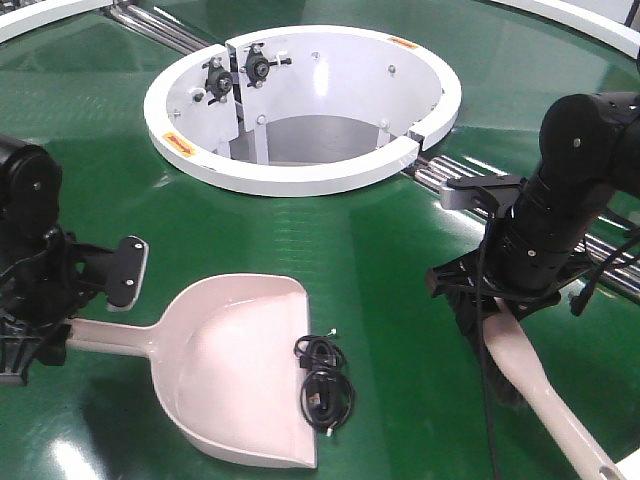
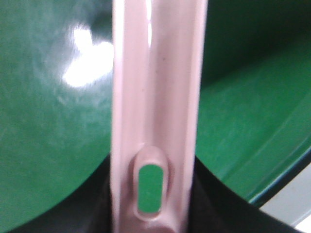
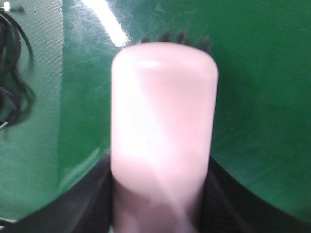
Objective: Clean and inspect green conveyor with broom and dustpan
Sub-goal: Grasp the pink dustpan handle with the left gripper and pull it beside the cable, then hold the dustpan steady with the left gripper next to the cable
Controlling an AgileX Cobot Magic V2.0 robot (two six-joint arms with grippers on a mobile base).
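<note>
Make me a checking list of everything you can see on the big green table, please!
Surface: green conveyor, glossy, with light glare; no crumbs or dust seen.
Job's things: dustpan lies flat on the belt with its mouth facing right; broom is angled with its bristle end down on the belt.
Clutter: coiled black cable lies at the dustpan's lip.
Grippers: left gripper is shut on the dustpan's handle; right gripper is shut on the broom.
Cables: thin black lead loops off the right arm.
Surroundings: white hub ring sits in the middle; silver rollers run at the seam.
</note>
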